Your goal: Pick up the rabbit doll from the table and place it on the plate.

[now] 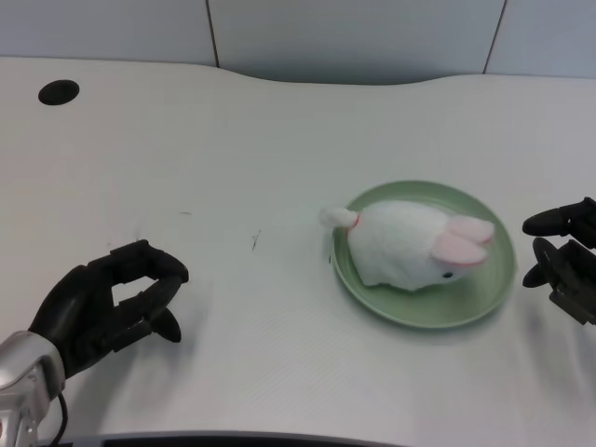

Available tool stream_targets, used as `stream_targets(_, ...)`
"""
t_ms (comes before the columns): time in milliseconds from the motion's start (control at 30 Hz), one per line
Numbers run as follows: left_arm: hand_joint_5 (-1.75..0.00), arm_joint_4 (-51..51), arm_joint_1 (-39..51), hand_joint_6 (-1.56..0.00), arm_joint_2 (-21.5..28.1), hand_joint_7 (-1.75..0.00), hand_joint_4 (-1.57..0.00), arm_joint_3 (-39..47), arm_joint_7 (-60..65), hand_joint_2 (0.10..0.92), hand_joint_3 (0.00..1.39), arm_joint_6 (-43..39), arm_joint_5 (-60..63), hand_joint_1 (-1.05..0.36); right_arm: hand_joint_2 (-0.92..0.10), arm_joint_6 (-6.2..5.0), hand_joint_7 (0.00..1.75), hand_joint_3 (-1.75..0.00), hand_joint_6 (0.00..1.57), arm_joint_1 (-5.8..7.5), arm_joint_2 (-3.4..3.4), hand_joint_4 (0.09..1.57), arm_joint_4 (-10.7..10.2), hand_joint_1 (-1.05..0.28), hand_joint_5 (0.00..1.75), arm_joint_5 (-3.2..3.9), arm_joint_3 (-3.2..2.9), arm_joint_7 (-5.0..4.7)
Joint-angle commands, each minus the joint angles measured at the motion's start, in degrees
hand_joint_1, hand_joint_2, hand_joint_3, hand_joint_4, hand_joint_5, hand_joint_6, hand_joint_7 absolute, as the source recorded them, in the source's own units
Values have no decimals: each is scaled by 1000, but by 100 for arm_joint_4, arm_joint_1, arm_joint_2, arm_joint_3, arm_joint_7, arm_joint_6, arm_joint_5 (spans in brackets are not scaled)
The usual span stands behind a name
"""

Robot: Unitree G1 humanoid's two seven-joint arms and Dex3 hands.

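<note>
A white rabbit doll (408,245) with pink ears lies on the green plate (484,289), right of the table's middle. Its head points right and its small tail hangs over the plate's left rim. My left hand (110,305) is held above the table at the lower left, well away from the plate. Its fingers are curled inward with nothing in them.
My right hand (564,261) sits at the right edge, just beside the plate's right rim. A dark round hole (59,92) marks the table's far left corner. The table's back edge curves along the top, with a grey wall behind it.
</note>
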Motion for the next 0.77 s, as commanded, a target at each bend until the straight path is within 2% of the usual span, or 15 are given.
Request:
stream_targets(33,-1746,148,36,-402,138,-1551,-558,-36,-44,921,516,36,114,-439,-921,133,1303,-553,336,-43,-53,379,-37,-230,1713,52,-99,-75)
stream_targets(133,-1746,216,24,-397,139,-1531,-528,-49,-26,921,510,-29,189,-443,-921,179,1300,-555,334,-44,-56,382,-67,-225,1712,39,-88,-96)
stream_targets(200,-1746,337,-24,-391,149,-1545,-514,-89,-5,921,509,-123,311,-447,-921,193,1295,-555,333,-29,-64,380,-110,-218,1705,-10,-62,-125)
stream_targets(300,-1746,601,-100,-366,124,-1630,-532,-111,-5,921,500,-459,437,-433,-921,321,1285,-561,328,-16,-75,359,-196,-222,1690,-11,-46,-138)
stream_targets(367,-1746,775,-181,-353,96,-1684,-549,-121,1,921,494,-610,493,-429,-921,247,1282,-557,330,-45,-101,352,-115,-218,1684,-50,-45,-142)
stream_targets(500,-1746,1023,-305,-339,81,-1709,-557,-127,-20,921,476,-730,533,-429,-921,99,1282,-562,344,-116,-117,361,73,-215,1684,-57,-68,-122)
stream_targets(600,-1746,1168,-372,-328,91,-1698,-549,-130,-108,921,476,-792,520,-427,-921,74,1282,-565,352,-163,-133,376,152,-208,1691,-58,-67,-116)
stream_targets(667,-1746,1282,-424,-340,109,-1702,-555,-133,-186,921,479,-866,516,-424,-921,162,1277,-558,350,-209,-123,376,175,-218,1689,-19,-81,-124)
stream_targets(733,-1746,1356,-455,-346,117,-1706,-561,-129,-228,921,481,-921,519,-423,-921,202,1273,-552,347,-229,-118,374,185,-222,1687,1,-88,-126)
stream_targets(767,-1746,1375,-449,-347,119,-1707,-563,-130,-228,921,481,-981,534,-422,-921,141,1272,-550,347,-231,-123,373,223,-223,1687,4,-89,-96)
